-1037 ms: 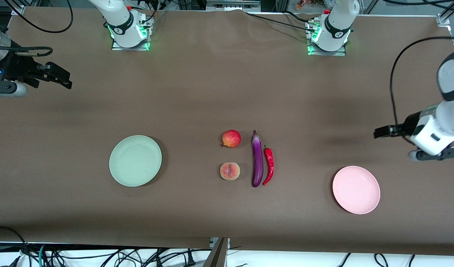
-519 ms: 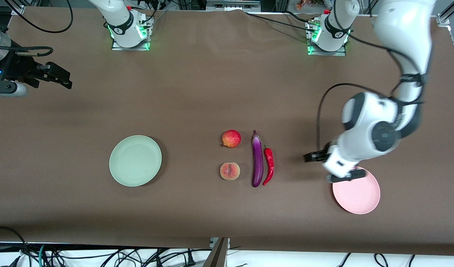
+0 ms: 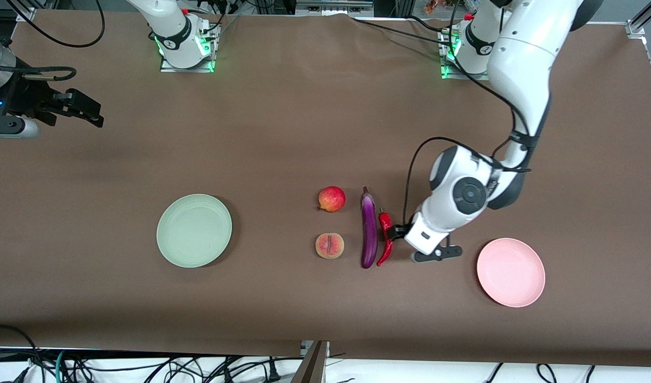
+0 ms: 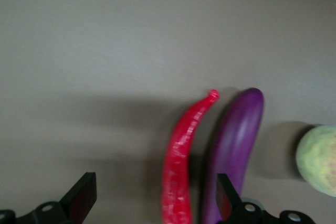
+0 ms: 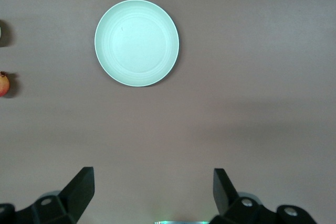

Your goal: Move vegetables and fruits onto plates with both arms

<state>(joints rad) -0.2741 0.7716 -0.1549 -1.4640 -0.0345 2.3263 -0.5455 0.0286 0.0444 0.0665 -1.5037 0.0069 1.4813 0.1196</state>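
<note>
Eggplant (image 3: 369, 230) and chili (image 3: 385, 238) lengthwise toward front camera, left gripper (image 3: 387, 232) wide over chili, right gripper (image 3: 91, 113) waiting, fingers wide.

A brown-covered work table, ringed by cables and frame rails

We see a long table (image 3: 283, 133) under a matte brown cover that fills nearly the whole front view, with a faint crease near the top centre and soft shadows across it. Along the lower edge a white floor strip (image 3: 144, 367) shows, strewn with tangled black cables (image 3: 81, 367), and a grey metal bracket (image 3: 312, 361) juts up at the bottom centre. Along the top edge we make out aluminium frame rails (image 3: 333, 6) and more black cables. Green lights (image 3: 211, 66) glow at the upper left and upper right. The lighting is even and diffuse, without hard highlights.
</note>
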